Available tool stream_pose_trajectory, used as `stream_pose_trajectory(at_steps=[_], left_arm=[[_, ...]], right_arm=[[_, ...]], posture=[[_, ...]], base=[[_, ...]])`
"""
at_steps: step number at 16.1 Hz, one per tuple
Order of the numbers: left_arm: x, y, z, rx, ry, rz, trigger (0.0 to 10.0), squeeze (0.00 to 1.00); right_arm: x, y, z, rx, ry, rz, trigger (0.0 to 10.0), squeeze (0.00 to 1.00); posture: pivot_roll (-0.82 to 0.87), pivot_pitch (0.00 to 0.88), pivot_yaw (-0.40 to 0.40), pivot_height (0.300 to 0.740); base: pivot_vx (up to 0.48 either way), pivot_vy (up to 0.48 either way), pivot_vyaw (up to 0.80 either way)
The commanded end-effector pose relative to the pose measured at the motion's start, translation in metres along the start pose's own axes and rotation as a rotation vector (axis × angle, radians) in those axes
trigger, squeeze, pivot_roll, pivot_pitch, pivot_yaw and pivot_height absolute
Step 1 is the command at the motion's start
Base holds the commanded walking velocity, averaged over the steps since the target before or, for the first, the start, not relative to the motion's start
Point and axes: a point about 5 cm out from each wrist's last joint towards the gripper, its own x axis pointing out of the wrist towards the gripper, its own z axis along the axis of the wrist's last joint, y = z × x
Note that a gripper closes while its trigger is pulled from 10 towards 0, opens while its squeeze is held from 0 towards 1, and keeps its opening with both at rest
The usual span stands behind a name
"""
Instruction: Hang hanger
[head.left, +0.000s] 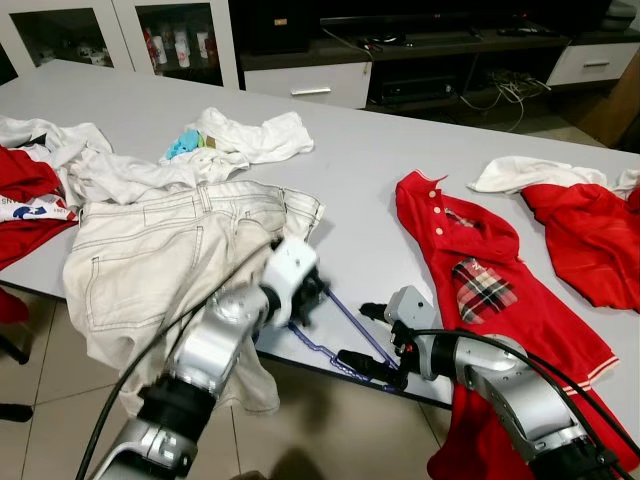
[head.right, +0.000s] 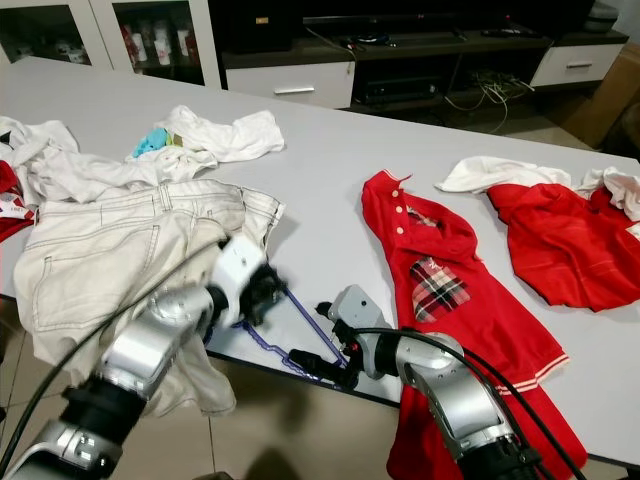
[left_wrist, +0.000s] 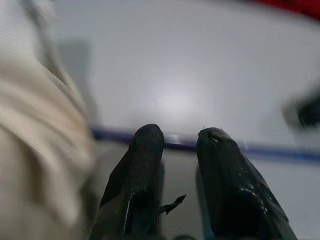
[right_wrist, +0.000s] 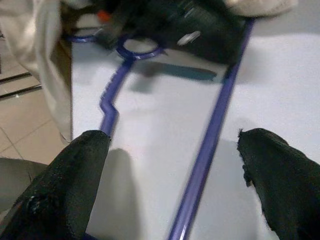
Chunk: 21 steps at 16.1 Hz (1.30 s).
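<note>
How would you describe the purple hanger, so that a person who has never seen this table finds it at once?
Look at the near edge of the grey table, between the cream jeans and the red polo shirt. There the purple hanger lies flat, with the left end effector at one end and the right end effector at the other. It is the only thin plastic frame among soft clothes.

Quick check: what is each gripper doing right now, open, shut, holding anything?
Left gripper: nearly closed at the purple hanger; grip cannot be told.
Right gripper: open, fingers astride the hanger's bars, holding nothing.
</note>
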Motion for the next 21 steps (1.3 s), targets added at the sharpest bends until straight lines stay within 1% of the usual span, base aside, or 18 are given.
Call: stream_pose_trajectory(at_steps=[1,2,4,5,6,7,8,9,10,11,12,13,14,15,16,19,20,21], left_arm=[[0.0,0.0,-0.004,0.008,0.032,-0.004,10.0,0.0],[0.0,0.0,-0.005,0.007,0.041,-0.002,10.0,0.0],[-0.001,0.004,-0.007,0.002,0.059,0.01,10.0,0.0],[-0.001,0.005,-0.007,0.001,0.064,0.014,10.0,0.0],[-0.002,0.007,-0.008,-0.001,0.068,0.019,10.0,0.0],[-0.004,0.011,-0.01,-0.005,0.081,0.032,10.0,0.0],[-0.005,0.013,-0.011,-0.007,0.086,0.036,10.0,0.0],[-0.006,0.014,-0.013,-0.006,0.093,0.043,10.0,0.0],[-0.008,0.018,-0.019,-0.004,0.116,0.06,10.0,0.0],[-0.01,0.022,-0.022,0.001,0.13,0.077,10.0,0.0],[-0.01,0.024,-0.022,0.002,0.133,0.085,10.0,0.0],[-0.011,0.027,-0.022,0.004,0.136,0.097,10.0,0.0],[-0.012,0.032,-0.023,0.012,0.142,0.115,10.0,0.0],[-0.013,0.034,-0.023,0.014,0.147,0.125,10.0,0.0],[-0.013,0.035,-0.023,0.016,0.149,0.13,10.0,0.0],[-0.012,0.039,-0.018,0.043,0.126,0.159,10.0,0.0],[-0.01,0.038,-0.014,0.038,0.105,0.163,10.0,0.0],[-0.008,0.039,-0.015,0.029,0.11,0.175,10.0,0.0]], right_arm=[[0.001,-0.004,0.001,-0.005,0.021,-0.015,10.0,0.0],[0.001,-0.006,-0.002,0.001,0.042,-0.025,10.0,0.0],[0.001,-0.011,-0.015,0.024,0.129,-0.059,10.0,0.0],[0.0,-0.012,-0.019,0.033,0.153,-0.069,8.5,0.0],[-0.001,-0.014,-0.024,0.046,0.186,-0.08,8.5,0.0],[-0.004,-0.017,-0.033,0.085,0.234,-0.11,3.1,0.0],[-0.006,-0.018,-0.035,0.098,0.249,-0.121,2.6,0.0],[-0.007,-0.02,-0.037,0.107,0.258,-0.136,2.6,0.0],[-0.01,-0.023,-0.037,0.12,0.259,-0.163,6.7,0.0],[-0.011,-0.026,-0.037,0.122,0.259,-0.177,7.9,0.0],[-0.012,-0.027,-0.037,0.121,0.261,-0.182,8.2,0.0],[-0.013,-0.028,-0.037,0.121,0.265,-0.188,9.1,0.0],[-0.015,-0.029,-0.038,0.12,0.269,-0.195,9.7,0.0],[-0.016,-0.03,-0.038,0.118,0.272,-0.2,10.0,0.0],[-0.016,-0.031,-0.038,0.118,0.275,-0.204,10.0,0.0],[-0.017,-0.042,-0.032,0.083,0.25,-0.289,10.0,0.0],[-0.017,-0.047,-0.028,0.082,0.228,-0.326,10.0,0.0],[-0.018,-0.055,-0.021,0.079,0.203,-0.386,10.0,0.0]], posture=[[-0.04,0.0,-0.01,0.74],[-0.04,0.0,-0.006,0.74],[-0.04,0.0,-0.006,0.74],[-0.04,0.0,-0.006,0.74],[-0.04,0.0,-0.006,0.74],[-0.04,0.0,-0.007,0.74],[-0.04,0.0,-0.007,0.74],[-0.04,0.0,-0.008,0.74],[-0.04,0.0,-0.007,0.74],[-0.04,0.0,-0.006,0.74],[-0.04,0.0,-0.006,0.74],[-0.04,0.0,-0.007,0.74],[-0.04,0.0,-0.006,0.74],[-0.04,0.0,-0.006,0.74],[-0.04,0.0,-0.006,0.74],[-0.04,0.0,-0.007,0.74],[-0.04,0.0,-0.006,0.74],[-0.04,0.0,-0.004,0.74]], base=[[0.0,0.0,0.0],[0.0,0.0,0.0],[0.0,0.0,0.0],[0.0,0.0,0.0],[0.0,0.0,0.0],[0.0,0.0,0.0],[0.0,0.0,0.0],[0.0,0.0,0.0],[0.0,0.0,0.0],[0.0,0.0,0.0],[0.0,0.0,0.0],[0.0,0.0,0.0],[0.0,0.0,0.0],[0.0,0.0,0.0],[0.0,0.0,0.0],[0.0,0.0,0.0],[0.0,0.0,0.0],[0.0,0.0,0.0]])
